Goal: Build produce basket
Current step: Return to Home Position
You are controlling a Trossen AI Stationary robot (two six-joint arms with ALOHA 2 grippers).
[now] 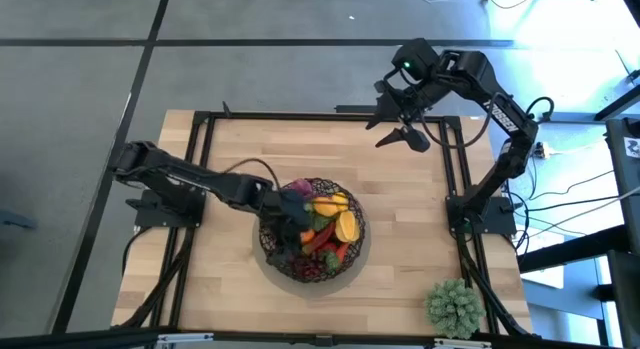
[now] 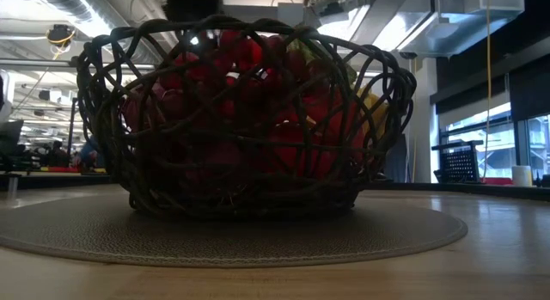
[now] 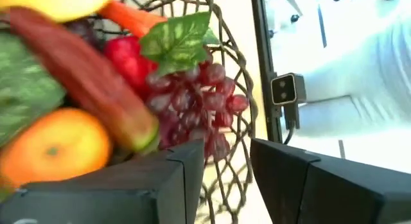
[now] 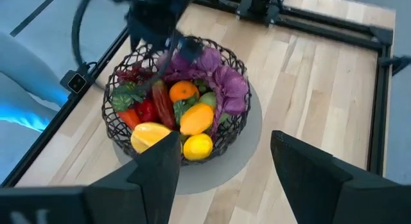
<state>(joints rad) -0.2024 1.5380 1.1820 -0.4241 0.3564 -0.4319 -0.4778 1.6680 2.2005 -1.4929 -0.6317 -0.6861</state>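
The dark woven wire basket [image 1: 310, 277] stands on a round grey mat [image 2: 232, 235] at the table's middle. It is filled with produce: purple grapes [image 3: 199, 102], an orange [image 3: 54, 150], a long red pepper [image 3: 83, 83], a carrot [image 3: 128, 18] and lemons [image 4: 196, 147]. My left gripper [image 3: 227, 179] hovers open over the basket's left side, slanting down, with grapes and the wire rim [image 3: 241, 76] showing beyond the gap. My right gripper [image 4: 225, 166] waits open and high above the table's far right part, holding nothing.
A pale green spiky ball plant [image 1: 452, 306] sits at the table's near right corner. Black frame rails [image 1: 455, 159] run along the table's sides. Bare wood lies around the mat on every side.
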